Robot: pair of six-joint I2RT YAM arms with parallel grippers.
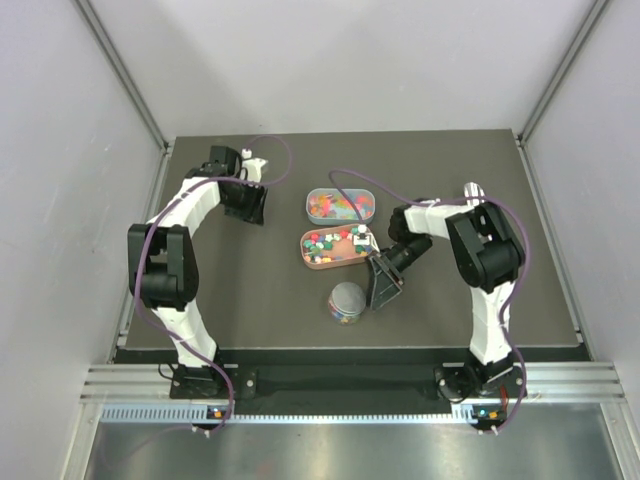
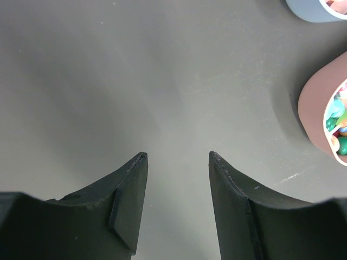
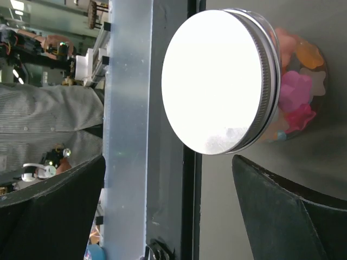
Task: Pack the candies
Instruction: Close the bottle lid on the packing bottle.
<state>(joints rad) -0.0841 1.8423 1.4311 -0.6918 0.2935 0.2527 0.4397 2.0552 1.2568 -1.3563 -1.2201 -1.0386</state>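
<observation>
R gripper (image 1: 381,290): jaws wide, holding nothing. Lidded jar (image 1: 346,300) w/ candies (image 3: 295,92) sits just beside it at 9 o'clock. More candies in brown tray (image 1: 322,265) at jar's 12. L gripper (image 2: 178,154): approx. half-open, empty, over table (image 2: 162,81).

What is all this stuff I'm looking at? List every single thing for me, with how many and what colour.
table: one, dark grey, under everything
grey tray: one, pale grey oval, mid-table, farther back
brown tray: one, pinkish-brown oval, just in front of the grey tray
candies: too many to count, mixed colours, in both trays and in the jar
jar: one, clear with a silver lid on, in front of the brown tray
arms: two, white and black, bases at the near edge
left pincer: one, black, open, over bare table left of the trays
right pincer: one, black, open, beside the jar, not gripping it
</observation>
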